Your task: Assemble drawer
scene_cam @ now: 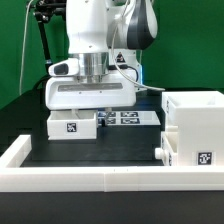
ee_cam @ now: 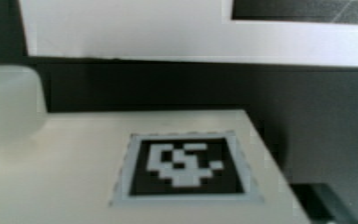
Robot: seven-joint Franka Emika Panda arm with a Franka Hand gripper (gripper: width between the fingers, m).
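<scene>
Here, black table [scene_cam: 125, 148] bears white housing [scene_cam: 195, 125]; green backdrop [scene_cam: 14, 55] behind.

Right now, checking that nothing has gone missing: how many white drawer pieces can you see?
2. The tall housing stands at the exterior view's right; a small tray sits under the tool. Another tray may be hidden.

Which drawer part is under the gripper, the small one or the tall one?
The small tray, directly below the gripper; the tall housing stands apart at the exterior view's right.
</scene>
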